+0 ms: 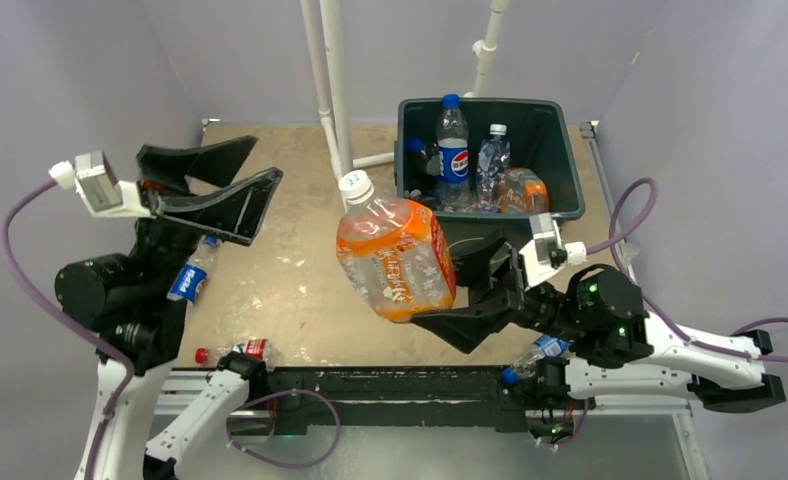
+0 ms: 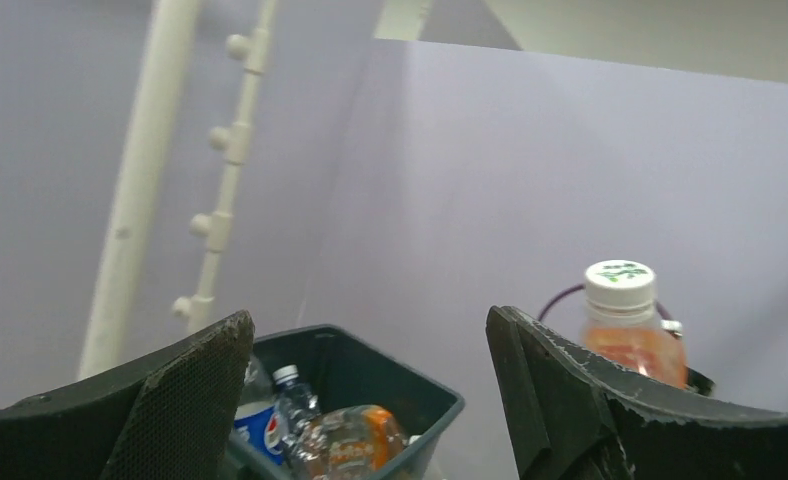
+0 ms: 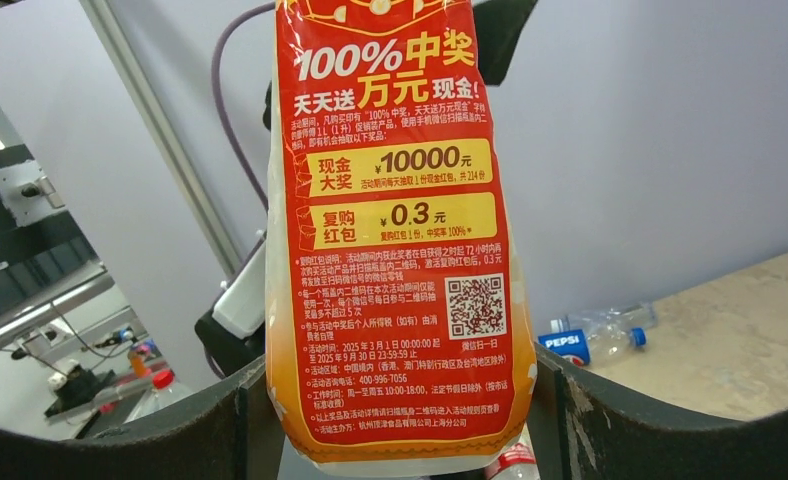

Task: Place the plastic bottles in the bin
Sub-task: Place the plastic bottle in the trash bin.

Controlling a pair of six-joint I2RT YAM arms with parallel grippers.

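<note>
Just in front of the bin [image 1: 510, 101], on its near side, my right gripper [image 1: 452, 290] is clamped around a big orange bottle [image 1: 395, 258] and holds it up off the table [image 1: 300, 290]. My left gripper [image 1: 267, 157] is way off to the bin's left, jaws spread, nothing in them. Inside the bin are an upright Pepsi bottle [image 1: 453, 150], a clear bottle [image 1: 492, 160] and a squashed orange one [image 1: 523, 190]. Well away from the bin, toward my bases, lie a loose Pepsi bottle [image 1: 192, 272], a red-capped bottle [image 1: 235, 352] and a blue-capped bottle [image 1: 538, 352].

A big orange-labelled bottle [image 1: 395, 258] hangs tilted, white cap up, near the dark bin [image 1: 568, 192] holding several bottles [image 1: 453, 150].
</note>
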